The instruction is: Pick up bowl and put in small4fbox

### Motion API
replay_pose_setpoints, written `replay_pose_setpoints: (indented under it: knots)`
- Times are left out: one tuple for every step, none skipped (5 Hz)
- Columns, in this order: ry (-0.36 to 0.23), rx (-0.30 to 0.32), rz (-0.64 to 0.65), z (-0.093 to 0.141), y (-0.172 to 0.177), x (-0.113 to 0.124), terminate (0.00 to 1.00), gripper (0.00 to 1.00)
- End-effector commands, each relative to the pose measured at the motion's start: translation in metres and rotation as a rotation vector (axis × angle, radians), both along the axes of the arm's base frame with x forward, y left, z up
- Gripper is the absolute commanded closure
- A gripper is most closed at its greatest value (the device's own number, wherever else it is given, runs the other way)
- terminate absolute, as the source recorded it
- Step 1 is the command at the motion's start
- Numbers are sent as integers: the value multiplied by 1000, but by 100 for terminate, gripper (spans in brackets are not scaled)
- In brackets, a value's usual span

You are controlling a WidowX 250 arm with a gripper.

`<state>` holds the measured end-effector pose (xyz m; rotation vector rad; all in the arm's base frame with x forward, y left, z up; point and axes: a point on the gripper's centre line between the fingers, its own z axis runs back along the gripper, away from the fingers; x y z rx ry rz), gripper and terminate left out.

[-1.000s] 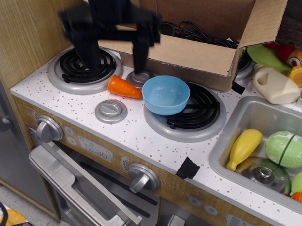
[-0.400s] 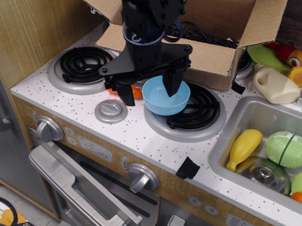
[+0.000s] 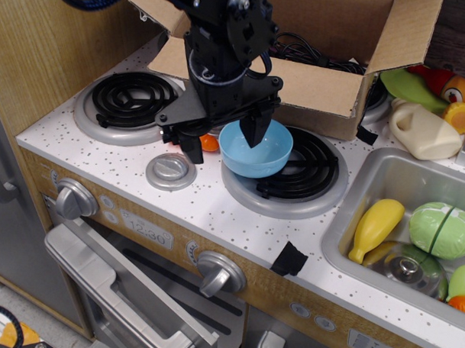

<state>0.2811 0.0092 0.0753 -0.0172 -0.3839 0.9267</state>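
Observation.image looks down on the speckled white bench [image 3: 140,190]. At twelve o'clock stands the big cardboard box [image 3: 312,77], flaps up. At the middle, the light blue bowl [image 3: 255,148] rests on the left edge of the front stove coil [image 3: 297,169]. The black gripper [image 3: 222,139] is down over the bowl's nine o'clock rim, its fingers [image 3: 255,129] spread wide: one above the bowl, the other outside by the orange carrot [image 3: 210,143].
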Motion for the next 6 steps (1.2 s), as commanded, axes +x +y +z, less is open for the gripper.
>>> replay_pose_setpoints:
  knots:
    - [-43,-51,60,-15,21,23,0,0]
    - [-69,-74,70,-25,21,36,0,0]
    - [-82,-103,67,-36,21,51,0,0]
    - [-75,-109,79,-42,20,53,0,100]
    - [-59,-118,87,-45,17,50,0,100]
    - [-26,-109,103,-38,13,37,0,100]
